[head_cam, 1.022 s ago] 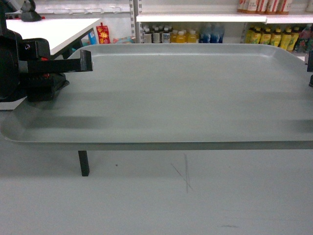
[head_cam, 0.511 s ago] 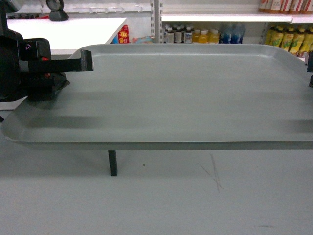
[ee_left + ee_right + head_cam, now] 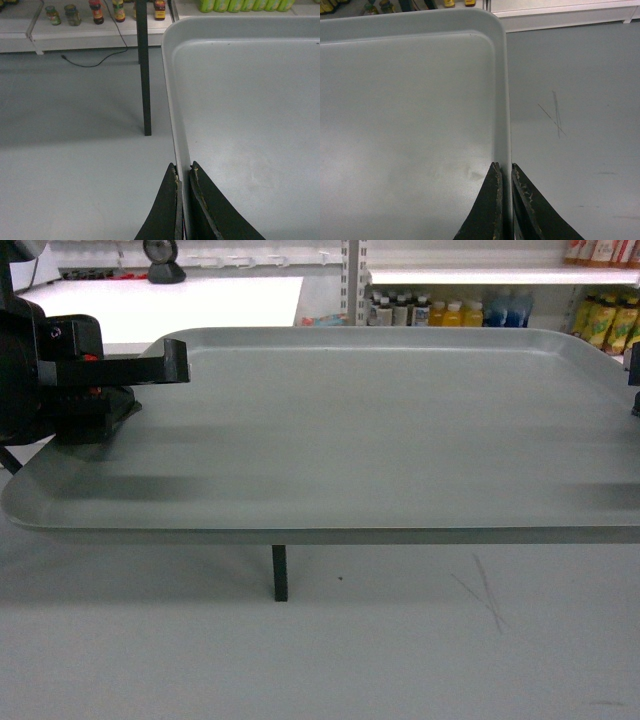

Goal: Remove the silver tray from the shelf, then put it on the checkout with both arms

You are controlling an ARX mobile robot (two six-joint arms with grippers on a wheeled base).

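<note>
The silver tray (image 3: pixel 380 430) hangs level above the grey floor and fills most of the head view. On its left rim my left gripper (image 3: pixel 172 372) is shut, and the left wrist view shows the rim pinched between the fingers (image 3: pixel 183 171). The right gripper (image 3: pixel 503 169) is shut on the opposite rim of the tray (image 3: pixel 410 110). Only a sliver of that gripper (image 3: pixel 635 380) shows at the head view's right edge. The white checkout (image 3: pixel 200 302) stands behind the tray at the upper left, with a black leg (image 3: pixel 280 573) showing below the tray.
White store shelves (image 3: pixel 480 276) with rows of bottles (image 3: pixel 440 312) line the back right. More jars (image 3: pixel 95 11) stand on low shelving beyond the table leg (image 3: pixel 145 75), with a black cable (image 3: pixel 100 60) on the floor. A black object (image 3: pixel 165 262) sits on the checkout's far end.
The checkout, its leg, the shelves and the floor scratches have slid to the right in the head view. The tray and both grippers keep their place in the view.
</note>
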